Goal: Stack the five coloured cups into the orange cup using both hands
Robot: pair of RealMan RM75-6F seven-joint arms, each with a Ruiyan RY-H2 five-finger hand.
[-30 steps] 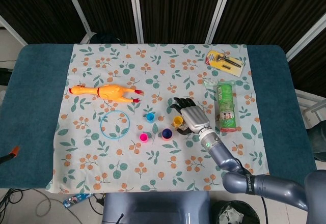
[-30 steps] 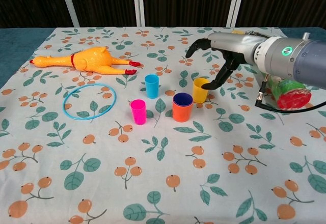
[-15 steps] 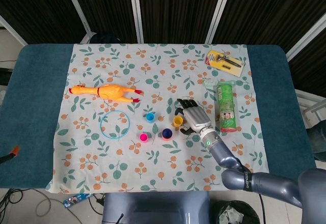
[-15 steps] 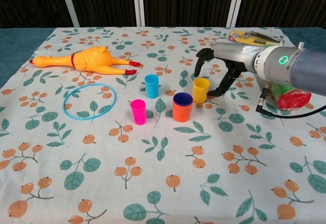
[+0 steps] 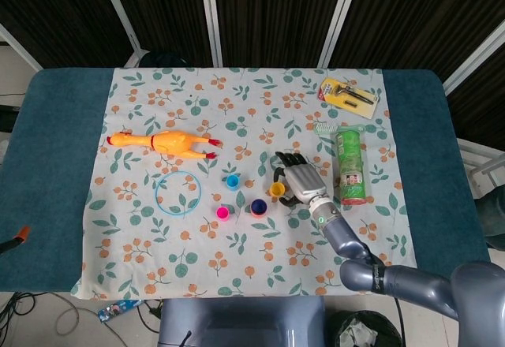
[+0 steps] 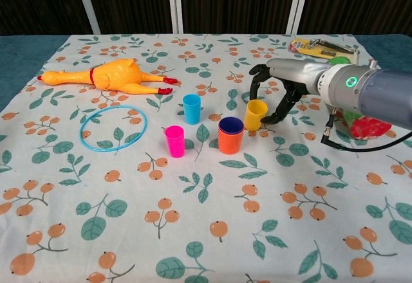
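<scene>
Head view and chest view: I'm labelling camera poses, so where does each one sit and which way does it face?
Head view: high above the table's near edge, looking steeply down on the cloth; shows the right arm and robot hand.
Chest view: low at the near edge, looking forward across the cloth; shows the right forearm and robot hand.
Both show the yellow cup, orange cup, chicken and ring.

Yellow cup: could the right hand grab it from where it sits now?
Probably yes. The right hand is right beside the yellow cup, fingers still open, and nothing stands between them.
</scene>
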